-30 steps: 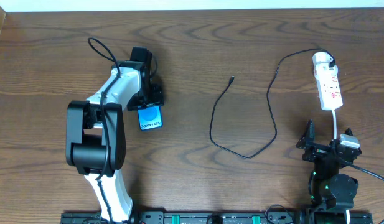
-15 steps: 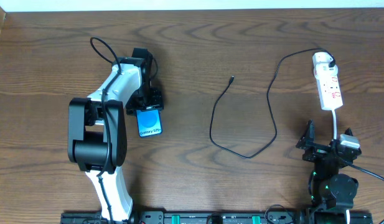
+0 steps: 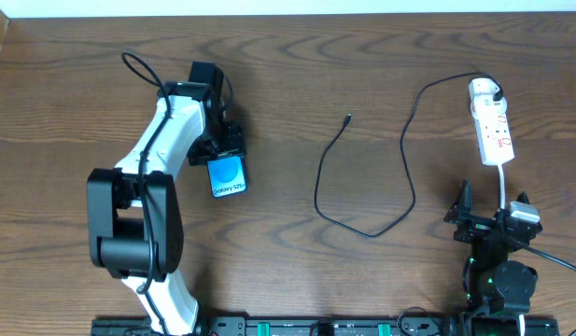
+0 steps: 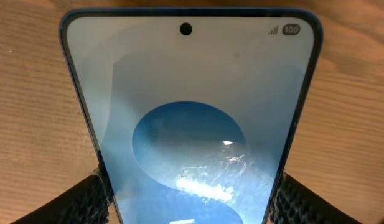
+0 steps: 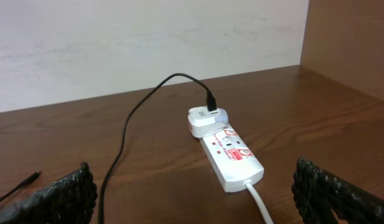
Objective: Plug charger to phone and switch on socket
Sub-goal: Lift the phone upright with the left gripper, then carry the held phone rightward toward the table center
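Note:
The phone (image 3: 228, 175) has a lit blue screen and sits left of the table's centre. It fills the left wrist view (image 4: 188, 106). My left gripper (image 3: 222, 152) (image 4: 188, 202) is shut on its side edges, one finger pad on each. The charger's black cable (image 3: 317, 191) loops across the middle, and its free plug tip (image 3: 348, 119) lies apart from the phone. Its white plug head (image 3: 484, 91) (image 5: 205, 118) sits in the far end of the white power strip (image 3: 496, 133) (image 5: 232, 158). My right gripper (image 3: 491, 210) (image 5: 192, 196) is open and empty, just short of the strip.
The strip's white cord (image 3: 505, 182) (image 5: 259, 199) runs back toward my right arm, between its fingers. A white wall stands behind the table's far edge (image 5: 148, 43). A wooden side panel (image 5: 347, 43) rises at the right.
My left arm's elbow has swung to the left. The phone stays in the gripper and has shifted only slightly. The right arm, cable and strip have not moved.

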{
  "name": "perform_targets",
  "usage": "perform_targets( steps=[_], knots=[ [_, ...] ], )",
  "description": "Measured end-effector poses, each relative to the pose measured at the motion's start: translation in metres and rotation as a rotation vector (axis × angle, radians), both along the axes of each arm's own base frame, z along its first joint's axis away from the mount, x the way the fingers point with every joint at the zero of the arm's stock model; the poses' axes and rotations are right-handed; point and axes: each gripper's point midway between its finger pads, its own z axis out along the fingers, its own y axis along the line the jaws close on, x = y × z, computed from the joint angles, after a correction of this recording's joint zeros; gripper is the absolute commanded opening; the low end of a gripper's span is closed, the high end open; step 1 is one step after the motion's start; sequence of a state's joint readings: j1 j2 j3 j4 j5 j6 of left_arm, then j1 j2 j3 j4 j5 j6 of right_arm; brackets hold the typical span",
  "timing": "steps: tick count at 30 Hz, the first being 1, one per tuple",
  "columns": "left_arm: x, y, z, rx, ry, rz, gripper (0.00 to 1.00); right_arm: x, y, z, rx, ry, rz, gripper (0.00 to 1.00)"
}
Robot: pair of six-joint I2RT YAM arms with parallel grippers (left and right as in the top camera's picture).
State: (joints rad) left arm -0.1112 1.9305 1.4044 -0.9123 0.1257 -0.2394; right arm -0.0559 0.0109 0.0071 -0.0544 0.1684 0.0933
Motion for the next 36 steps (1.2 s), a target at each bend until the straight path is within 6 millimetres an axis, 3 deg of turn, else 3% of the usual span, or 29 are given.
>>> perform_targets(
  steps=[6,20,29,36],
  knots=[
    [0.000,-0.012,0.013,-0.072,-0.025,0.001,0.63,0.000,0.000,0.000,0.000,0.000,0.000,0.99],
    [-0.017,-0.067,0.032,-0.417,0.073,0.048,0.63,0.000,0.000,0.000,0.000,0.000,0.000,0.99],
    [-0.023,-0.104,0.058,-0.676,0.121,0.046,0.62,0.000,0.000,0.000,0.000,0.000,0.000,0.99],
    [-0.025,-0.117,0.073,-0.790,0.168,0.099,0.62,0.000,0.000,0.000,0.000,0.000,0.000,0.99]
  ],
)
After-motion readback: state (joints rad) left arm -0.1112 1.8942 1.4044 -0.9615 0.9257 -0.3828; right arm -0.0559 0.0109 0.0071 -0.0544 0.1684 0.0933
